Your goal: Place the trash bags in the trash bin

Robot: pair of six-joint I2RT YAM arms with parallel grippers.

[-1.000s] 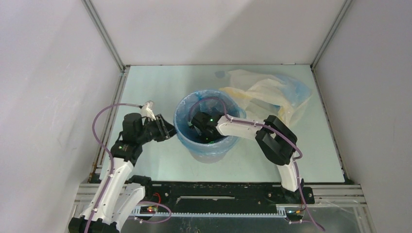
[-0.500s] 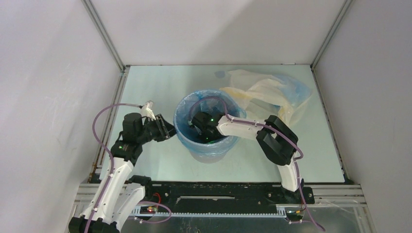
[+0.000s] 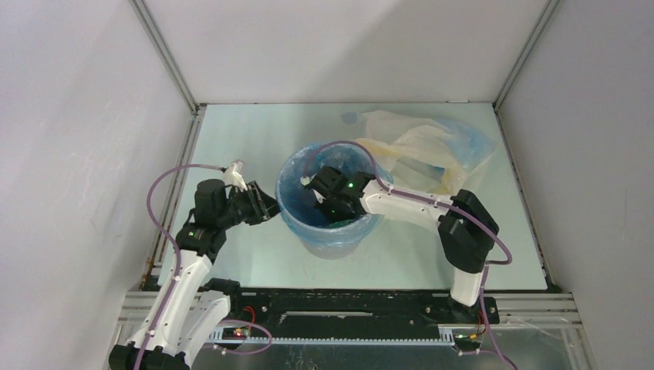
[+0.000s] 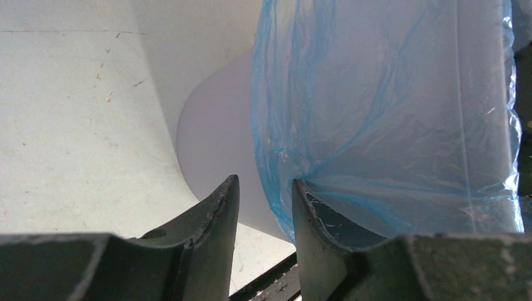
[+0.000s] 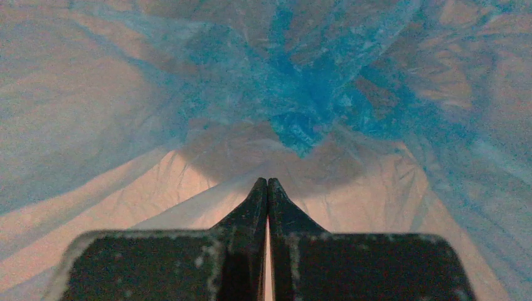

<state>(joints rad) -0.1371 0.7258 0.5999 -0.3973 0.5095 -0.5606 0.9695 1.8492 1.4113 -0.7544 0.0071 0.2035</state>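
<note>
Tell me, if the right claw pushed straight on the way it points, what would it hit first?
The blue bag lining the bin. The shut right claw points at its bunched bottom, so it would likely meet that plastic first; how near is unclear.

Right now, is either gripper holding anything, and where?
Nothing: right gripper shut empty inside the blue trash bag; left gripper open beside the trash bin.
</note>
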